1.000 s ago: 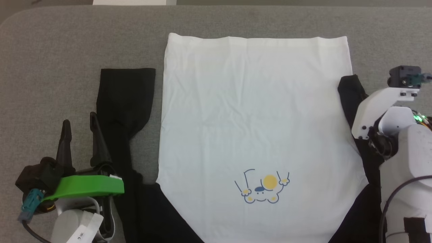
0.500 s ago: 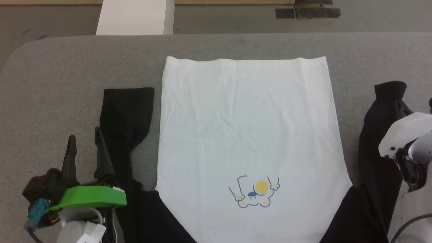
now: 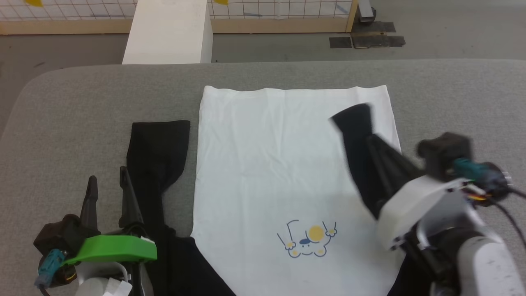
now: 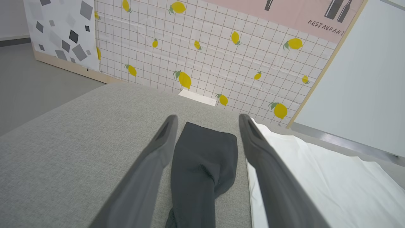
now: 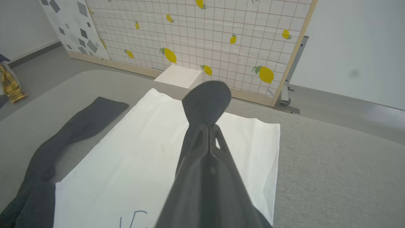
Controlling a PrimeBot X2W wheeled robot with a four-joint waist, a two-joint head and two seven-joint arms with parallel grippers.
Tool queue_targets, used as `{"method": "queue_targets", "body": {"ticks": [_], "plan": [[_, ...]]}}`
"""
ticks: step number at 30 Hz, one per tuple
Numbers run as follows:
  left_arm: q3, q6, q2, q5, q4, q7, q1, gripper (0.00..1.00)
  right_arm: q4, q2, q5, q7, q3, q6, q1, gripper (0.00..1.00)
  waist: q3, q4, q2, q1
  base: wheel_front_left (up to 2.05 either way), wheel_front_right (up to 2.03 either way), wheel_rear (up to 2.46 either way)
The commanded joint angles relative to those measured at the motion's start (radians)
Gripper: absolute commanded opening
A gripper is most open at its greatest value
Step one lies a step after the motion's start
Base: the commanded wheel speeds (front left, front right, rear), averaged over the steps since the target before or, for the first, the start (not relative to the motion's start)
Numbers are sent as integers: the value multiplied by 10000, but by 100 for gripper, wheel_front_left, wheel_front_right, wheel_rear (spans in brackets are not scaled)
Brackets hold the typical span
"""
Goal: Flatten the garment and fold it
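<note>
The garment (image 3: 283,164) lies face up on the grey table (image 3: 82,102), white body spread flat with the yellow round print (image 3: 315,233) near me. Its left black sleeve (image 3: 158,148) rests flat beside the body. My left gripper (image 3: 109,193) stands open just left of that sleeve; in the left wrist view the sleeve (image 4: 202,158) lies below and between the open fingers (image 4: 158,152). My right gripper (image 3: 370,144) is shut on the right black sleeve (image 3: 353,119), held up over the right side of the white body. In the right wrist view the sleeve end (image 5: 207,98) curls over the closed gripper (image 5: 207,129).
A white box (image 3: 168,33) stands on the floor beyond the table's far edge, before a lemon-print grid panel (image 5: 205,28). Dark patches (image 3: 365,41) mark the floor. A yellow plaid cloth (image 5: 9,82) hangs far left. Bare grey table surrounds the shirt on each side.
The head camera has tilted up. My right gripper has lifted the right sleeve off the table and carried it leftward over the white body. The left arm has stayed put.
</note>
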Motion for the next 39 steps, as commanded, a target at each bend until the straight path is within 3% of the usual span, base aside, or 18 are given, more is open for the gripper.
{"method": "queue_targets", "body": {"ticks": [1, 6, 19, 25, 26, 27, 33, 39], "plan": [[-53, -5, -27, -63, 8, -47, 48, 100, 60, -1, 28, 70, 402, -15, 56, 0, 11, 62, 79, 0, 0, 0, 0], [-121, -31, -27, -112, 87, -47, 12, 100, 1014, -1, 172, 120, 1826, -15, -231, 0, 74, 259, 79, 0, 0, 0, 0], [-262, -24, -28, -233, 112, -47, -449, 100, 5081, -1, 1012, -706, 4900, -15, -1929, 0, 733, 996, 79, 0, 0, 0, 0], [-193, -14, -28, -254, 145, -47, -461, 100, 6099, -1, 1184, -442, 5618, -15, -2149, 0, 759, 1016, 79, 0, 0, 0, 0], [-178, -9, -28, -251, 157, -47, -443, 100, 6277, -1, 1196, -337, 5709, -15, -2156, 5, 727, 989, 79, 0, 0, 0, 0], [-171, -2, -28, -234, 200, -47, -410, 100, 6576, -1, 1414, -142, 5962, -15, -2179, 100, 615, 902, 79, 0, 0, 0, 0], [-104, -15, -28, -127, 267, -47, -261, 100, 5804, -1, 2002, -790, 5384, -15, -2115, 100, 244, 585, 79, 0, 0, 0, 0], [65, -110, 64, 126, 316, -47, -61, 100, 3913, -19, 1748, -1949, 3515, -15, -1472, 100, -9, 69, 79, 0, 0, 0, 0]]}}
